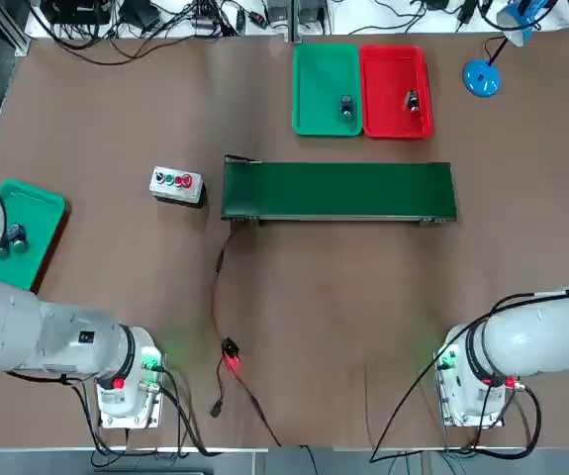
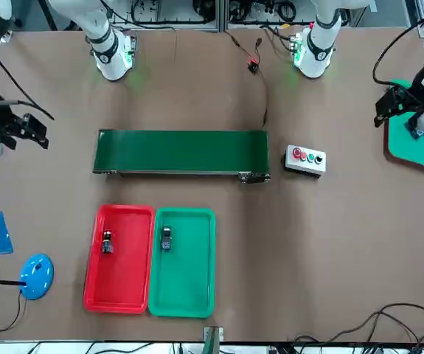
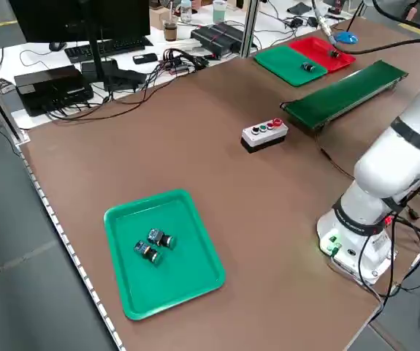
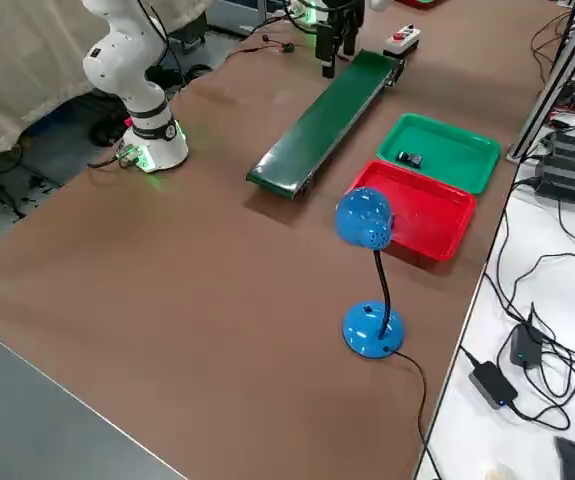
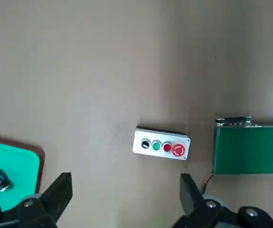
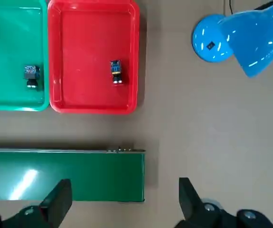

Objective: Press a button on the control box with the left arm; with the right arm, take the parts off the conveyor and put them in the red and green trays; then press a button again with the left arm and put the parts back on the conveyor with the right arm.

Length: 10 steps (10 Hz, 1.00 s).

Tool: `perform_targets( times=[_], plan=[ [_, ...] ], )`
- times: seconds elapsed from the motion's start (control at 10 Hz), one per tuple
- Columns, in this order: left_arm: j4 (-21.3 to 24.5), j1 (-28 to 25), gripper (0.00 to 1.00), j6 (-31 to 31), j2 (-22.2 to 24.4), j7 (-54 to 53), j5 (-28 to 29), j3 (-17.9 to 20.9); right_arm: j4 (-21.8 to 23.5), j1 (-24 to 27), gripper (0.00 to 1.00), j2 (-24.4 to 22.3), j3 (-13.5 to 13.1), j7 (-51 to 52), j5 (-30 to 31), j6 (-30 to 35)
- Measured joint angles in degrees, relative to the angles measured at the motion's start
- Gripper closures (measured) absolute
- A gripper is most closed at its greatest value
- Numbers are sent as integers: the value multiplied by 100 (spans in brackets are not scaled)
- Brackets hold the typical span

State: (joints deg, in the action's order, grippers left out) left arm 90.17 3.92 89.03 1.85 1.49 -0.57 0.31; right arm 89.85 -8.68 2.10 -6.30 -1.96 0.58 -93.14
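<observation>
The control box (image 1: pixel 176 184) sits left of the conveyor (image 1: pixel 338 190), whose dark-green belt carries nothing. Beyond the belt lie the green tray (image 1: pixel 319 69) and the red tray (image 1: pixel 388 69), side by side. One part (image 1: pixel 345 107) rests in the green tray, the other part (image 1: pixel 412 100) in the red one. My left gripper (image 5: pixel 125 192) hangs open and empty high over the table, between the control box (image 5: pixel 161 144) and a lone green tray. My right gripper (image 6: pixel 122 197) is open and empty above the conveyor's right end (image 6: pixel 65 175).
A lone green tray (image 1: pixel 37 213) holding two small pieces lies at the table's left edge. A blue desk lamp (image 1: pixel 482 77) stands right of the red tray. A thin cable with a red-lit plug (image 1: pixel 231 356) runs from the conveyor toward the front edge.
</observation>
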Motion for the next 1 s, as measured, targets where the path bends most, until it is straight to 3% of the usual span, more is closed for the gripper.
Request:
perform_targets(
  times=[0.4,1.0],
  plan=[
    [-250,-4,0,19,-238,-9,0,0,32,-125,0,483,6,-4,-15,-782],
    [-300,2,0,16,-328,-9,0,-5,77,-305,0,2696,15,164,-351,-2993]
  ],
)
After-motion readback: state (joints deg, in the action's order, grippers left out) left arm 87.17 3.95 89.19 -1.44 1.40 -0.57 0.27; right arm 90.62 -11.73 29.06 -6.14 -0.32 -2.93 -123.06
